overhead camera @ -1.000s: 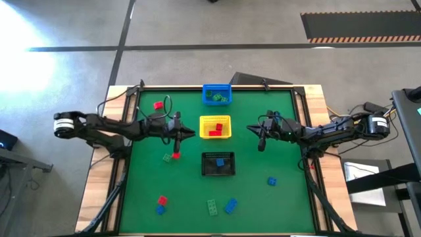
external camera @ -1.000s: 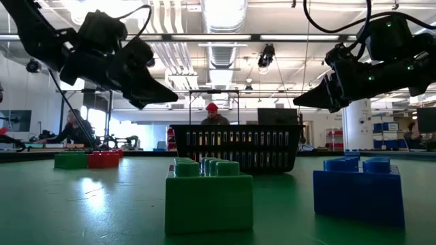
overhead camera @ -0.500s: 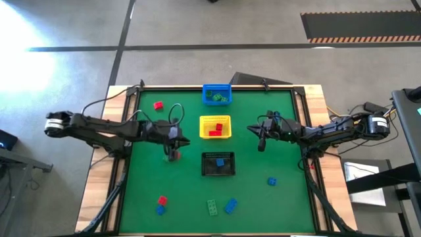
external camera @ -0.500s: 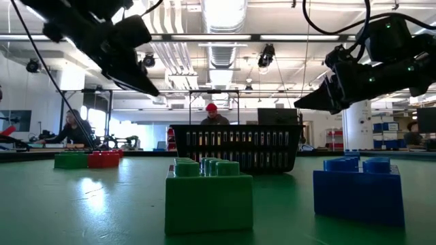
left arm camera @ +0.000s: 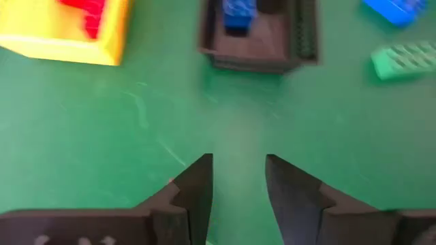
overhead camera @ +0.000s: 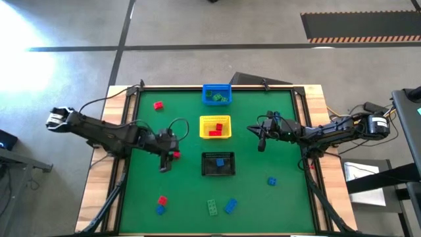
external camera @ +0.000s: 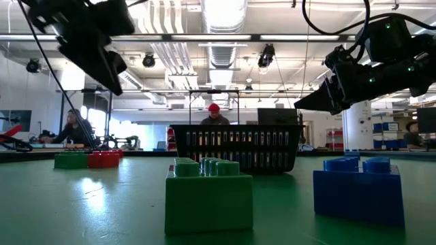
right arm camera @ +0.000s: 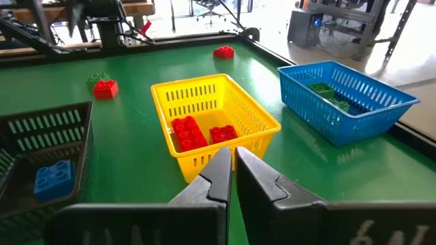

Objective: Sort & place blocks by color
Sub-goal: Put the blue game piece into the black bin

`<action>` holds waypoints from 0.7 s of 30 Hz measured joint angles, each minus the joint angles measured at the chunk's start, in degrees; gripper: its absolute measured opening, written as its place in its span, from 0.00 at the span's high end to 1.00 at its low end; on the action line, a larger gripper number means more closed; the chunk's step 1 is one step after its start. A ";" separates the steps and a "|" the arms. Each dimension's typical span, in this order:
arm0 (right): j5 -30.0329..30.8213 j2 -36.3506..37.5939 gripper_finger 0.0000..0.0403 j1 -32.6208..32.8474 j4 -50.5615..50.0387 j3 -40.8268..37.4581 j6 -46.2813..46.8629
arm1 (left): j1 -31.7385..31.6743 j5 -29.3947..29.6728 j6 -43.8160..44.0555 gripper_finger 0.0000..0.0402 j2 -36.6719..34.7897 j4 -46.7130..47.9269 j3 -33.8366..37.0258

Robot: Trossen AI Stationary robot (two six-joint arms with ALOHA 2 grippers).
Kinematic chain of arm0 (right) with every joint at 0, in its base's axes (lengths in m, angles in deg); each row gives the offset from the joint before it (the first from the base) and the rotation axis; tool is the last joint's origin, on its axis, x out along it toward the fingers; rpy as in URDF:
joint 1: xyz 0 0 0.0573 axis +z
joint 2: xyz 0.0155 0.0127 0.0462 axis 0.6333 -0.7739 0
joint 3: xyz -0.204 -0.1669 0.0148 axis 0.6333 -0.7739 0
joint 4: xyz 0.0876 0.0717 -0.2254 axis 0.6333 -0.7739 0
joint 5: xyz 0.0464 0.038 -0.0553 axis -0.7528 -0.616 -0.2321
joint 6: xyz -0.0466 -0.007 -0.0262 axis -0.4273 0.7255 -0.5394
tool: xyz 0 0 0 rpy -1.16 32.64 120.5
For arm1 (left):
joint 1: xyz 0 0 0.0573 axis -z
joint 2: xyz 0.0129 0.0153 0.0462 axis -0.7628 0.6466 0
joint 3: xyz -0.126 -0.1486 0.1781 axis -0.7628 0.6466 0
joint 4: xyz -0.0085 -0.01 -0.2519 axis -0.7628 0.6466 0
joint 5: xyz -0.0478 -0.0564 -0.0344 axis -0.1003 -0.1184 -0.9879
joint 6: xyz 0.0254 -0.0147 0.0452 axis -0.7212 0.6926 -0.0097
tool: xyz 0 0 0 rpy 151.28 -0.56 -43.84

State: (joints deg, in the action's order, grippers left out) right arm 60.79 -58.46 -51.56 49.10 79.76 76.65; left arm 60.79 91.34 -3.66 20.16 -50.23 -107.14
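Left gripper (overhead camera: 164,164), fingers spread and empty, hovering over bare green table (overhead camera: 263,204) with small red studded plastic brick (overhead camera: 176,155) and a green one close beside it, both left of black mesh basket (overhead camera: 218,164) holding a blue brick. Right gripper (overhead camera: 261,143), fingers nearly pressed together around nothing, waiting beyond yellow mesh basket (overhead camera: 215,126) with its red bricks; blue mesh basket (overhead camera: 217,93) farther off with green ones. More loose bricks, some close together, near the table's front edge: red, blue, green. Likely light, rigid, smooth-sided, prone to skidding or tipping if nudged. Best pinched across the two flat side walls, low, below the studs, fingers square to the faces.
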 joint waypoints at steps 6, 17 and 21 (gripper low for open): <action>0.00 0.00 0.97 -0.01 -0.08 0.00 0.00 | 8.28 0.01 0.32 0.69 0.32 0.91 -0.70; 0.00 0.00 0.97 0.02 -3.45 0.00 0.87 | 21.27 -0.05 8.57 0.71 6.94 1.67 -4.13; 0.00 0.00 0.97 0.02 -3.51 0.00 0.90 | 25.28 -0.10 10.52 0.76 11.52 1.97 -6.28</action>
State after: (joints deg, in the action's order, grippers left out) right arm 60.79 -58.46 -51.54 45.59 79.76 77.55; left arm 86.07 91.24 6.87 31.68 -48.26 -113.43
